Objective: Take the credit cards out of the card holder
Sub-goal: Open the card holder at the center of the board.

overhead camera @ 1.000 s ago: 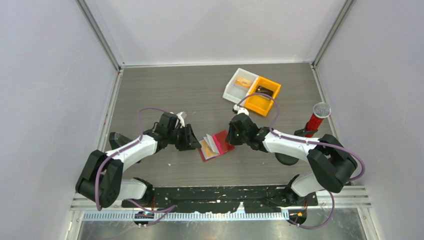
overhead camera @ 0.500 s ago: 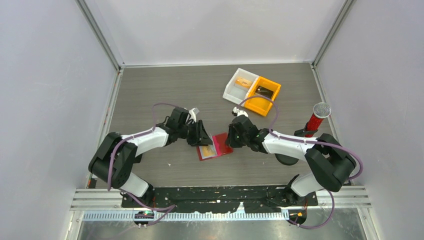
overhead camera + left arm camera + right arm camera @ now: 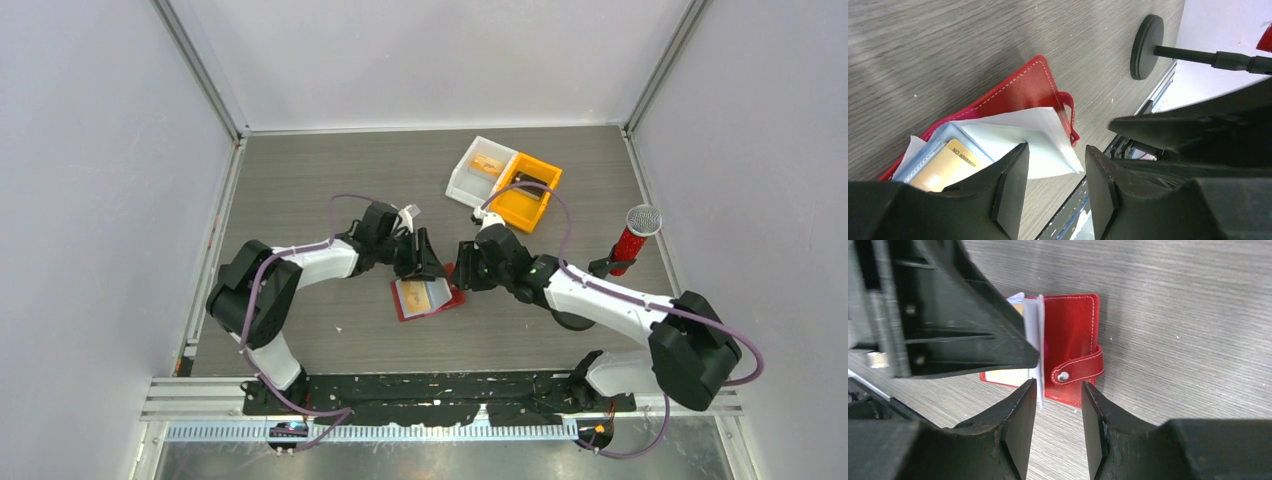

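Card holder (image 3: 1070,335) lies open, one credit card (image 3: 947,162) apparently inside its sleeve.

Smooth, faintly glossy red leather-look folding card holder (image 3: 1073,335), white-stitched, lying on a matt grey wood-grain surface (image 3: 1173,300).

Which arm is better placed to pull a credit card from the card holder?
Likely left: the left gripper hangs open over the sleeves beside an exposed credit card. The right gripper is open over the card holder, at its strap.
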{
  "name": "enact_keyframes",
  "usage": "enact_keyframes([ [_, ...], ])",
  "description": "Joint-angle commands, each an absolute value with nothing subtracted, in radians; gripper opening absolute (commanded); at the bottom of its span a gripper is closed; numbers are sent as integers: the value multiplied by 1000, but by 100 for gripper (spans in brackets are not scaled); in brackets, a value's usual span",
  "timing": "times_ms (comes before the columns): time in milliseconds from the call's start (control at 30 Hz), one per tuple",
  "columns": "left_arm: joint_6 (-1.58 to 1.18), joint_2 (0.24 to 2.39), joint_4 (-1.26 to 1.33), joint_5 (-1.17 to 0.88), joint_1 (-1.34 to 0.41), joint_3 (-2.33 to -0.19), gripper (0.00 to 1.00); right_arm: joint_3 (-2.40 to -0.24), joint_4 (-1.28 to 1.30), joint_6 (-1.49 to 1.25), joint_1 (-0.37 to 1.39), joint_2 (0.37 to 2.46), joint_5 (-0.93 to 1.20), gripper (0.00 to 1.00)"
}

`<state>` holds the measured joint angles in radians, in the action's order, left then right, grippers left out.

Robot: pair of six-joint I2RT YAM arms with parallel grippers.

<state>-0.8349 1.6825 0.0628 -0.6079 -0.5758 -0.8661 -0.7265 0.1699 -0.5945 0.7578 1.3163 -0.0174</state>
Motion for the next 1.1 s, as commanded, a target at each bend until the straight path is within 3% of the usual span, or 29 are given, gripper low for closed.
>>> enact_keyframes([
  [0,-833,1706,89,-630,-580,-928,48,-775,183,-551,755,1247,8,44],
  [233,-799,1719,10,-600,-578,-1001,48,-730,33,-591,761,1235,185,35],
  [467,-727,1613,-163,-496,-533,-1012,52,-751,-56,-626,775,1353,250,32],
  [767,-661,1441,-285,-402,-453,-911,52,-801,-51,-630,774,1525,188,27],
  [1067,-645,1362,-284,-400,-454,-782,48,-791,-14,-625,765,1533,108,26],
])
